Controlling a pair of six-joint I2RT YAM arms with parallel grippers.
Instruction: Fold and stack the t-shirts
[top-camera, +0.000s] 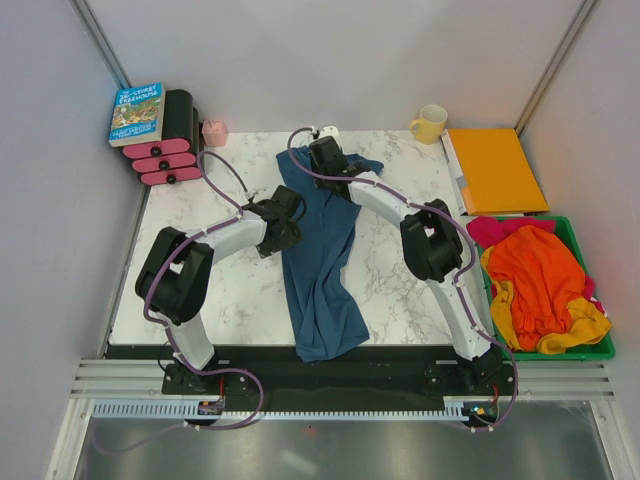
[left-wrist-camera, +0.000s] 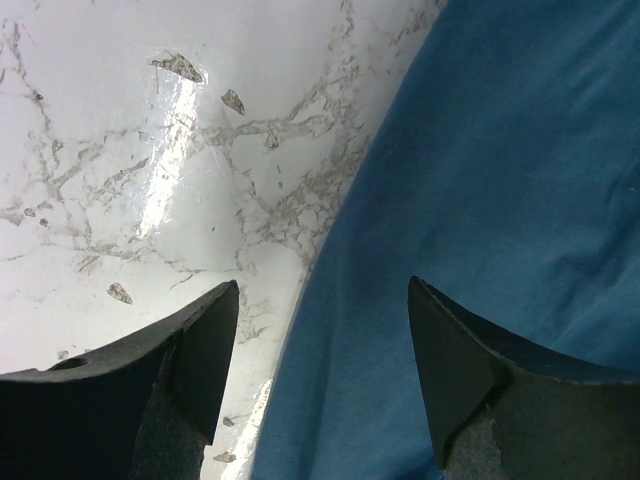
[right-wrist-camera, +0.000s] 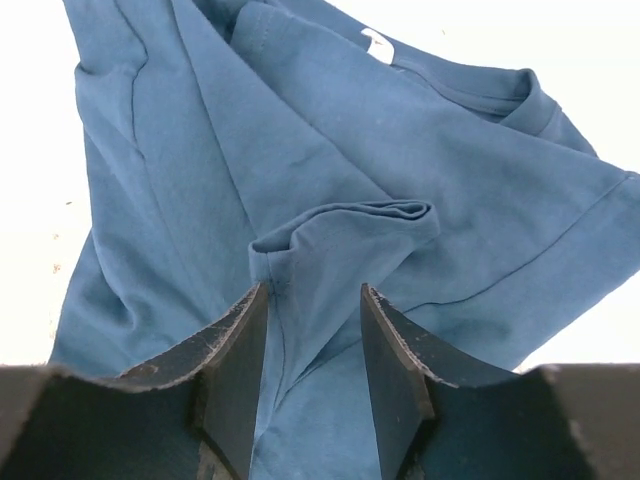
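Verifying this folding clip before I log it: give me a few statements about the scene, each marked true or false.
1. The dark blue cotton t-shirt lies on the white marble table. True.
2. The left gripper is shut on the shirt. False: its fingers are open, straddling the shirt's left edge.
3. A yellow ceramic mug stands at the far side, beside the orange flat folder. True.
4. The green plastic bin is empty. False: it holds crumpled orange, yellow and pink garments.
5. A raised fold of the shirt sits between the right gripper fingers. True.
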